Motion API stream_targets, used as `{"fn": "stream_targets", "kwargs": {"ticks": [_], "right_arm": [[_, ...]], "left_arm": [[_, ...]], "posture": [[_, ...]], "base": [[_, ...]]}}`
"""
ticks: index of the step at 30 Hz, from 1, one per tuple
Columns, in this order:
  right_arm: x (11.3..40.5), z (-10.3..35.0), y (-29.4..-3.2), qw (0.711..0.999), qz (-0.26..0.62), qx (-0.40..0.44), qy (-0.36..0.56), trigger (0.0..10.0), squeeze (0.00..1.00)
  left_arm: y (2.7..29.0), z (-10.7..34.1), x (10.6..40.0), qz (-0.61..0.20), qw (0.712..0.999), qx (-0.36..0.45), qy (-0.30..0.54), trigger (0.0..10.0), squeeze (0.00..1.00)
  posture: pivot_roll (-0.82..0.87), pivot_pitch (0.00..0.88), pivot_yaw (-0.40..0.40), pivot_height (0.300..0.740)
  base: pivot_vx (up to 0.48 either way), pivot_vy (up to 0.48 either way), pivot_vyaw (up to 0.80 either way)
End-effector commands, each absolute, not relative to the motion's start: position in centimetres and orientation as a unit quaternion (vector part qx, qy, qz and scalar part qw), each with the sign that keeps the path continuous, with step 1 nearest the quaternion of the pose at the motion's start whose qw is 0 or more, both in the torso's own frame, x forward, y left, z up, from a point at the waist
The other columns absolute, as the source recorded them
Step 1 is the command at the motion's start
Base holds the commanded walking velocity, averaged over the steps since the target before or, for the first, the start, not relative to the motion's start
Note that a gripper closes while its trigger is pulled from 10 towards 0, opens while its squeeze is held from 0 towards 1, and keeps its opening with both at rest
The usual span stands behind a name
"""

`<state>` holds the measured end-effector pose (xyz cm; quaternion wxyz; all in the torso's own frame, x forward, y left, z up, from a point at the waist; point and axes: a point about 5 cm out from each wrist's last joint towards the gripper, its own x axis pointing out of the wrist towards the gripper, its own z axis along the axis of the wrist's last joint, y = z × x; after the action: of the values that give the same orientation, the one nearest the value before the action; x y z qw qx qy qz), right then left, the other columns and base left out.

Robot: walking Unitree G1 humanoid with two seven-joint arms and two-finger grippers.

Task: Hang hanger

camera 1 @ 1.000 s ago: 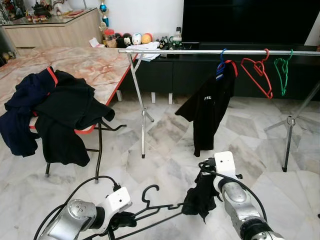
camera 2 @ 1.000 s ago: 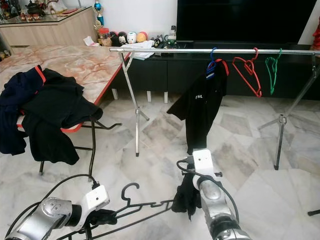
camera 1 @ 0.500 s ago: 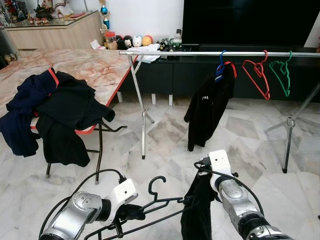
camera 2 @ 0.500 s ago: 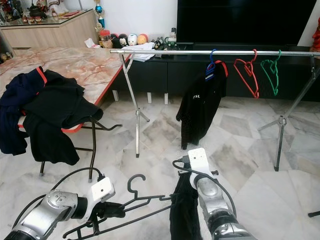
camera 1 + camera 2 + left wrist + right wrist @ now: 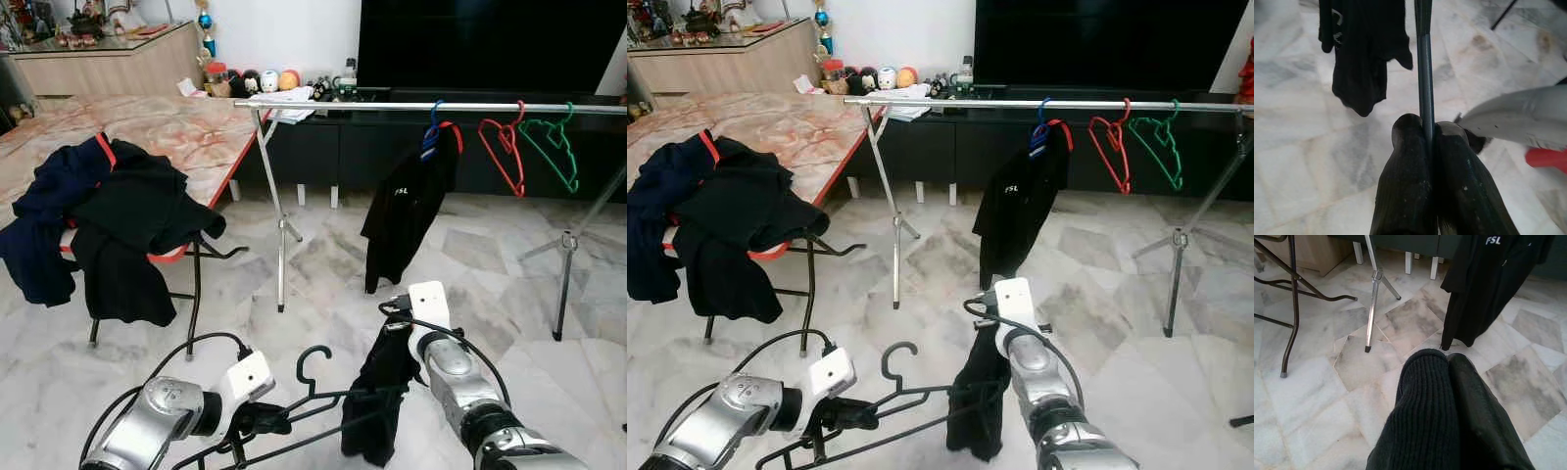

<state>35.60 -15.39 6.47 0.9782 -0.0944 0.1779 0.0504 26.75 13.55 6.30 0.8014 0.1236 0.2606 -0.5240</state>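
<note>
Black hanger [image 5: 313, 411] sits clamped in my left gripper [image 5: 263, 419], fingers [image 5: 1415, 161] pinched tight on its wire, hook up. My right gripper [image 5: 400, 345] is clenched on a black garment [image 5: 377, 401] that droops over the hanger's far end, well to the right of the left gripper. Ahead of both grippers, the metal rail [image 5: 392, 104] carries a black shirt [image 5: 407, 211], red hanger [image 5: 502, 147], green hanger [image 5: 551, 147].

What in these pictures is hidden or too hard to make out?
- Right gripper: in the eye views the dark garment covers its fingers.
- Black hanger: its lower end is cut off by the bottom edge of the eye views.
- Shelf ornaments: too small to identify.
- Hanging shirt: lettering too small in the eye views; top cropped in the right wrist view.
</note>
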Motion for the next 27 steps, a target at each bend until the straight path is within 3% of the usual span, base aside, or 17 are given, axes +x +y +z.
{"fn": "stream_targets", "kwargs": {"ticks": [1, 3, 6, 20, 27], "right_arm": [[36.2, 7.3, -15.0, 0.982, 0.052, -0.079, 0.165, 10.0, 0.00], [36.1, 7.2, -14.9, 0.981, 0.052, -0.078, 0.168, 10.0, 0.00], [35.9, 6.9, -15.0, 0.981, 0.052, -0.079, 0.172, 10.0, 0.00], [35.4, 6.1, -15.0, 0.978, 0.055, -0.071, 0.190, 10.0, 0.00], [35.5, 6.2, -14.9, 0.979, 0.041, 0.006, 0.201, 10.0, 0.00]], "left_arm": [[13.8, 6.4, 27.3, -0.508, 0.811, 0.138, 0.255, 10.0, 0.00], [13.8, 6.4, 28.1, -0.474, 0.834, 0.148, 0.242, 10.0, 0.00], [13.9, 6.3, 28.6, -0.451, 0.846, 0.150, 0.241, 10.0, 0.00], [12.9, 6.7, 28.8, -0.454, 0.856, 0.116, 0.219, 10.0, 0.00], [12.5, 7.7, 29.8, -0.420, 0.885, 0.091, 0.179, 10.0, 0.00]], "posture": [[0.04, 0.013, 0.019, 0.740], [0.05, 0.015, 0.017, 0.740], [0.05, 0.015, 0.017, 0.740], [0.05, 0.017, 0.024, 0.740], [0.05, 0.021, 0.027, 0.740]], "base": [[0.000, 0.000, 0.00], [0.000, 0.000, 0.00], [0.000, 0.000, 0.00], [0.000, 0.000, 0.00], [0.000, 0.000, 0.00]]}}
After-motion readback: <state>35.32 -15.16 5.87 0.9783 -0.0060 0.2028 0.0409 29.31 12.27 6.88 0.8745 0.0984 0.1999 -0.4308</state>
